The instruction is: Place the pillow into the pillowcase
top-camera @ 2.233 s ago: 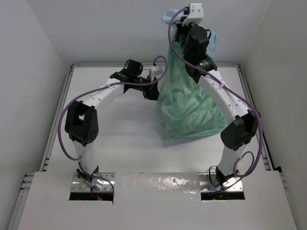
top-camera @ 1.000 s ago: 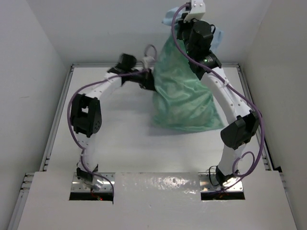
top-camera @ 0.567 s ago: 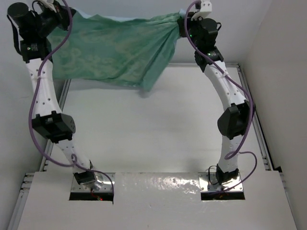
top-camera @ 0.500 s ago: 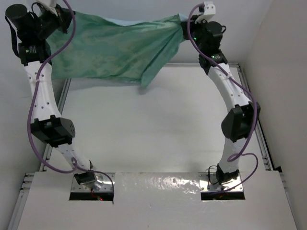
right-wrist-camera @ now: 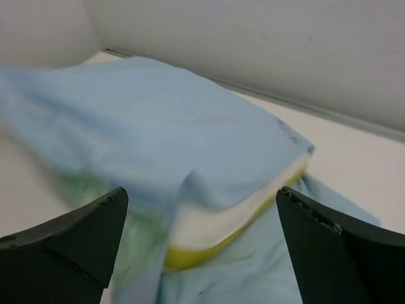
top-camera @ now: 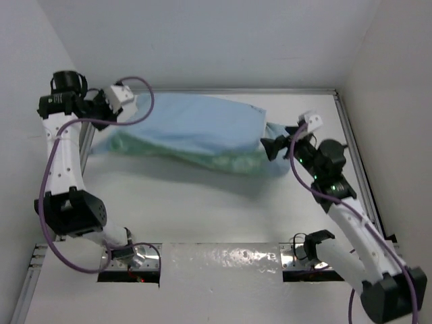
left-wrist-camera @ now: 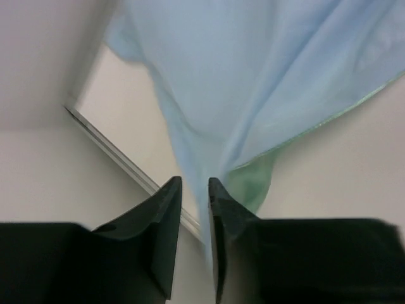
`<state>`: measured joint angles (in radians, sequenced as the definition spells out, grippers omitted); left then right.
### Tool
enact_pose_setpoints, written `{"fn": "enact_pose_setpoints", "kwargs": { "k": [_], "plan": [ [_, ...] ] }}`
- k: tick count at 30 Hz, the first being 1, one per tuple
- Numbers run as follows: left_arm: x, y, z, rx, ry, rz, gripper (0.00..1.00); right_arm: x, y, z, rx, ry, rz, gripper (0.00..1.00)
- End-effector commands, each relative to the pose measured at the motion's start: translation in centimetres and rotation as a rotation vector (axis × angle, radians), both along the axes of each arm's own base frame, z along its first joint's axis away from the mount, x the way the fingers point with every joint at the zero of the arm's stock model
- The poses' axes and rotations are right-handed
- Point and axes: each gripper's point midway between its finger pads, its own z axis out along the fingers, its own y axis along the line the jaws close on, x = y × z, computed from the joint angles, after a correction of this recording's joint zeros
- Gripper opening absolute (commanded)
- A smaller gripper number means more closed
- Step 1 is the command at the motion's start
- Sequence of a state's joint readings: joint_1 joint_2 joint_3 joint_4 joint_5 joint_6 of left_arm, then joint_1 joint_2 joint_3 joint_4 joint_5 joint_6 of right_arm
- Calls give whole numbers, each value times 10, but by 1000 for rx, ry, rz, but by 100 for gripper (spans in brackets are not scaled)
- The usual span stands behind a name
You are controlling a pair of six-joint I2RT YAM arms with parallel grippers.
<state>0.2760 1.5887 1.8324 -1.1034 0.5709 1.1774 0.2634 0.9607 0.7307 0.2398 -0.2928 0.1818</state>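
Note:
The pillowcase (top-camera: pixel 196 128) is in the air lengthwise over the far half of the table, light blue face up, with sea-green showing along its near edge. In the right wrist view the lining (right-wrist-camera: pixel 215 218) shows as a white band with a yellow edge inside the pillowcase (right-wrist-camera: pixel 158 126) mouth. My right gripper (top-camera: pixel 268 147) is wide open at that right end, its jaws (right-wrist-camera: pixel 201 192) either side of the mouth and touching nothing. My left gripper (top-camera: pixel 101 116) is at the left end. Its jaws (left-wrist-camera: pixel 193 182) stand slightly apart, with a strip of blue pillowcase (left-wrist-camera: pixel 253 82) cloth hanging in the gap.
The white table (top-camera: pixel 202 202) has metal rails along its left (left-wrist-camera: pixel 120 161) and right (top-camera: pixel 351 148) edges. White walls close in the back and both sides. The arm bases sit at the near edge.
Half a second ago both arms held the pillowcase stretched high, green face showing. Now it is in the air over the table blue face up, the right arm is lowered, the right jaws are wide and the left have parted.

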Motion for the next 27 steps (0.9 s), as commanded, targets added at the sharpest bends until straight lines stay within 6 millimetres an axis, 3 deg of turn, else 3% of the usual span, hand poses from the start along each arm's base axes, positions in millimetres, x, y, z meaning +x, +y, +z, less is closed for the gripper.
{"fn": "enact_pose_setpoints", "kwargs": {
  "k": [1,2,3,4,5,7,8,9,10,11,12,13,14,15,16,17,18,20,21,23,24,25,26,27],
  "plan": [
    [-87,13,-35,230,176,-69,24,-23,-50,-12,57,-27,-248,99],
    [-97,12,-31,246,159,-62,30,-25,-65,-4,106,-56,-333,99],
    [-101,10,-33,224,170,-38,48,-31,-72,10,135,-97,-361,99],
    [-99,10,-30,203,163,-16,95,-30,-77,11,135,-89,-389,99],
    [-96,9,-29,178,163,-2,100,-28,-80,9,131,-60,-412,99],
    [-72,6,-27,83,152,55,100,-14,-81,-21,53,94,-448,98],
    [-59,7,-28,38,150,101,100,-13,-81,-51,0,215,-455,74],
    [-49,5,-32,-53,177,177,85,-6,-78,-47,-11,259,-453,49],
    [-28,6,-45,-92,207,195,71,6,-75,-81,-70,395,-463,11],
    [-19,3,-55,-135,245,213,55,5,-75,-100,-69,504,-490,0],
    [-10,0,-64,-201,295,277,36,15,-70,-98,-61,529,-485,0],
    [7,-4,-85,-228,361,299,36,22,-65,-123,-78,612,-484,0],
    [15,-5,-97,-250,399,327,41,26,-63,-133,-77,644,-490,2],
    [24,-8,-105,-287,424,372,60,32,-62,-140,-67,662,-503,7],
    [34,-16,-124,-295,467,375,69,36,-61,-149,-56,686,-521,11],
    [39,-20,-131,-301,473,382,84,40,-61,-169,-66,727,-538,14],
    [49,-21,-139,-305,454,421,87,47,-59,-175,-50,724,-540,19],
    [59,-53,-130,-309,400,354,89,51,-52,-199,-46,774,-525,26],
    [70,-69,-108,-328,306,310,90,56,-49,-203,-38,777,-525,26],
    [78,-122,-83,-292,211,194,94,59,-48,-223,-36,817,-534,24],
    [82,-166,-61,-276,146,102,95,60,-45,-229,-30,825,-525,23],
    [84,-186,-54,-264,126,71,97,61,-43,-234,-12,832,-521,22],
    [87,-207,-34,-272,96,46,99,63,-35,-243,14,835,-479,22],
    [83,-245,-50,-267,149,-9,100,63,-31,-248,42,850,-469,23]
  ]
}}
